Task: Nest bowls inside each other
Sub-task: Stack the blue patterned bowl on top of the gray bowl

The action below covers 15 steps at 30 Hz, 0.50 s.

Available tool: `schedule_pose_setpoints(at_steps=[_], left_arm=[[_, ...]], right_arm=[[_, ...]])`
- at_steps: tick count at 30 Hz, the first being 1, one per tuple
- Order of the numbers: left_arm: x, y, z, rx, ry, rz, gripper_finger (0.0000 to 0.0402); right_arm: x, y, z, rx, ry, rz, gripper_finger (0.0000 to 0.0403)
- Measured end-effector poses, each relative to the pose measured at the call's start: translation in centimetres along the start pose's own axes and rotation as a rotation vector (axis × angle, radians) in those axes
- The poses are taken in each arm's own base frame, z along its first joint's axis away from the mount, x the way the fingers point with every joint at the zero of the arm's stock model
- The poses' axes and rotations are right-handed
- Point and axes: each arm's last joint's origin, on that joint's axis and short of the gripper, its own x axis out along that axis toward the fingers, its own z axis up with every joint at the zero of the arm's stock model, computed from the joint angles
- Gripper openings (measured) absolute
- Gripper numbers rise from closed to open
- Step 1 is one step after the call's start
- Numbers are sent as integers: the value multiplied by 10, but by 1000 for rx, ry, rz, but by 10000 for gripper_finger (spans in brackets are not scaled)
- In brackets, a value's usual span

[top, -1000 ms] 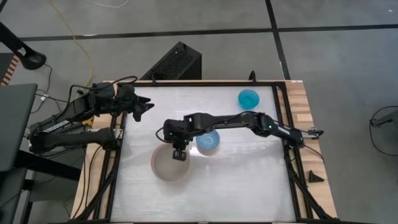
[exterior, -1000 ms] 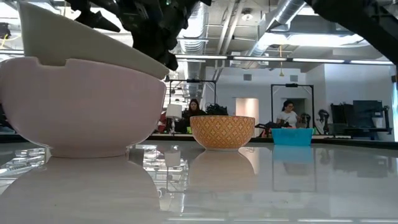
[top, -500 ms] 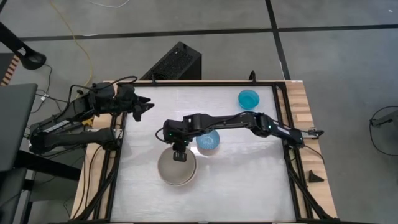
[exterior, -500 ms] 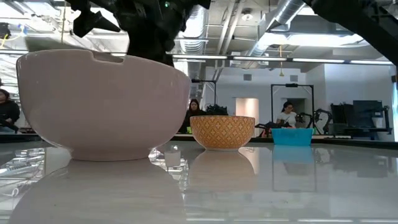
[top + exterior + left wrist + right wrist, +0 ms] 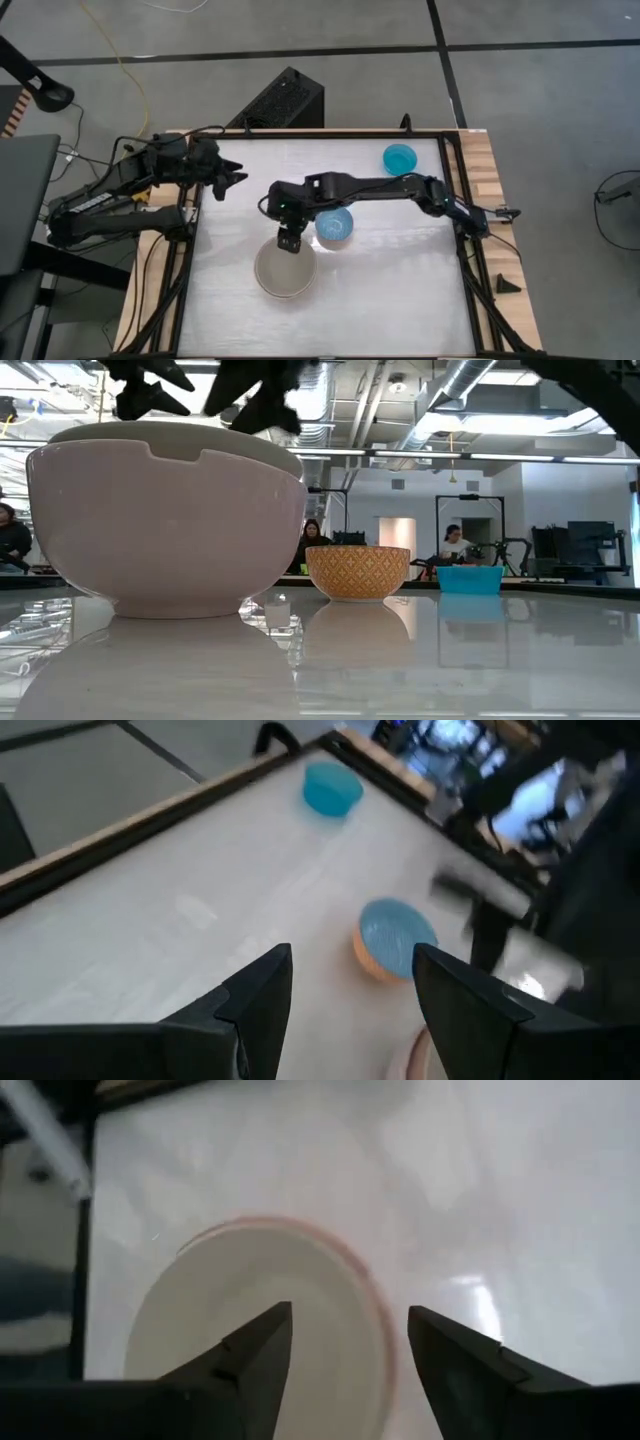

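A cream-white bowl [image 5: 285, 272] sits level inside a pink bowl [image 5: 165, 530], which stands on the table near its middle; only the cream rim [image 5: 170, 432] shows above the pink one. A small blue bowl with an orange patterned outside [image 5: 334, 225] stands just to the right. A teal bowl [image 5: 400, 158] stands at the far right. My right gripper [image 5: 289, 240] hangs open above the stack's far rim, clear of it; the right wrist view looks down into the cream bowl [image 5: 260, 1320]. My left gripper [image 5: 232, 175] waits open at the far left.
The table's dark frame rails [image 5: 186, 250] run along its left and right sides. White table top lies free on the near side and between the blue bowl and the teal bowl. People sit in the room beyond the table [image 5: 462, 545].
My right gripper has opened and let go of the cream-white bowl, then risen clear. The bowl, tilted on the pink bowl's rim a second ago, has dropped level into the pink bowl. The pink bowl has slid a little toward the table's right.
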Motion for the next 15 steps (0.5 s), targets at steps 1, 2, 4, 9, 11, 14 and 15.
schedule_pose_setpoints(at_steps=[1, 2, 4, 9, 11, 14, 15], left_arm=[[2, 0, -1, 14, 25, -11, 197], [5, 0, -2, 30, 51, -24, 197], [10, -1, -3, 59, 88, -63, 197], [27, -2, -3, 123, 160, -136, 197], [35, -1, -4, 151, 192, -152, 197], [46, 0, -6, 189, 238, -182, 197], [50, 0, -6, 200, 251, -193, 197]], right_arm=[[-10, 2, 1, 7, -15, -31, 233], [-21, 4, 2, 15, -37, -63, 229], [-45, 5, 2, 39, -71, -129, 223], [-96, 3, -9, 111, -55, -283, 213], [-108, 2, -16, 137, -25, -347, 211], [-122, 3, -25, 171, 20, -411, 211], [-125, 4, -28, 179, 30, -418, 211]])
